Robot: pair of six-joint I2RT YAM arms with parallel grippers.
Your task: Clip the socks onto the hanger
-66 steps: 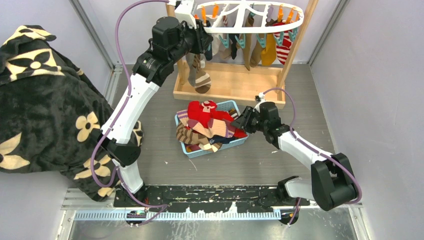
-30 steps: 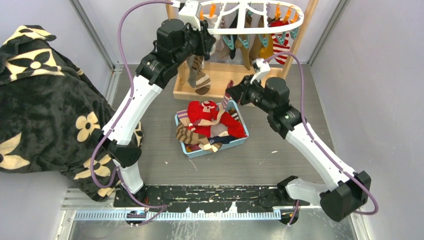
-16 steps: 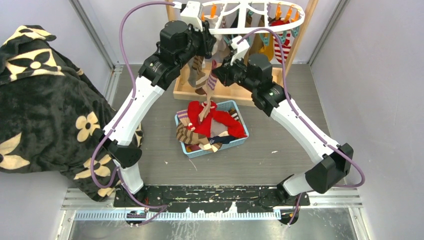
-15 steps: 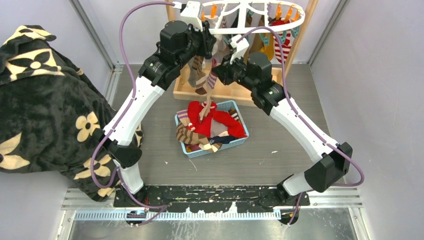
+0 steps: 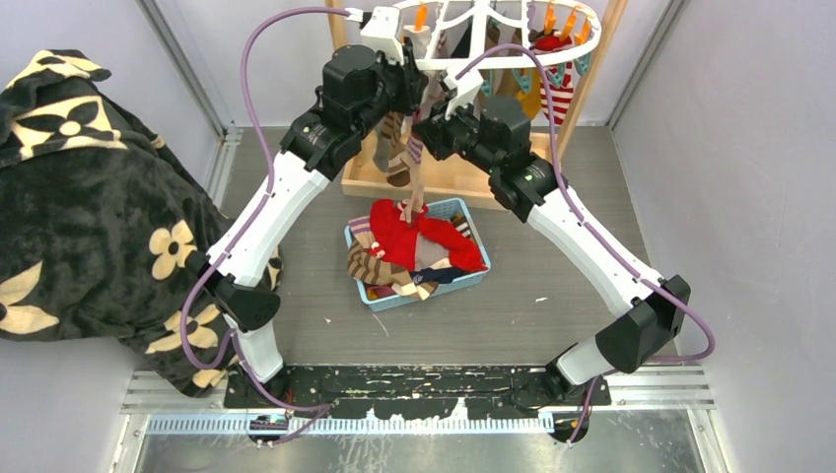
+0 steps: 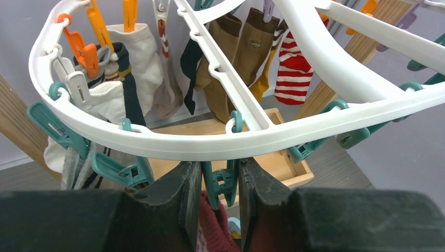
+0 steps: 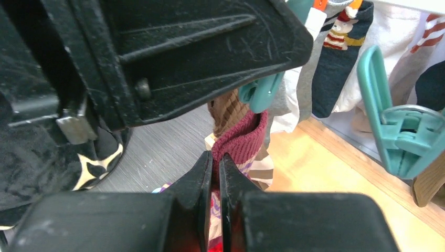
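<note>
I'm squeezing a clip (image 6: 226,185) on the hanger (image 6: 210,148) with my left tool (image 6: 220,173) and gripping a sock (image 7: 239,139) just below it in my right tool (image 7: 215,168); several socks (image 6: 231,63) are hanging clipped, a pile (image 5: 399,236) is waiting in the basket (image 5: 459,209).

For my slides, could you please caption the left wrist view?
Left hand grips a teal clip under the white hanger.

A robotics lab cell: plain grey panel walls (image 5: 749,148) and aluminium framing (image 5: 187,67)
</note>
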